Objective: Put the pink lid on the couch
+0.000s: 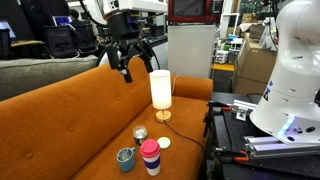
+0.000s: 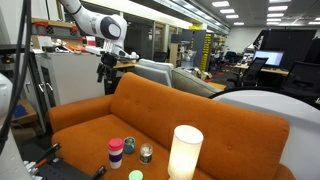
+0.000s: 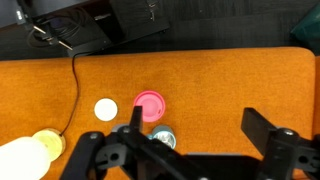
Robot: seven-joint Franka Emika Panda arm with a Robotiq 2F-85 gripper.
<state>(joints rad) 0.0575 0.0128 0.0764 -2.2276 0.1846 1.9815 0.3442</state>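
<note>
On the couch (image 2: 210,115) seat, near left, the pink lid (image 2: 116,145) tops a small container (image 2: 116,158); the gripper (image 2: 108,68) hangs above.

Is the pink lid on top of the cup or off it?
On. The pink lid sits on top of the upright cup on the couch seat. The gripper hangs open above, not touching it.

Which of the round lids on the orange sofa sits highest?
The pink plastic cap, perched on a cup; the flat white disc lies on the seat.
</note>
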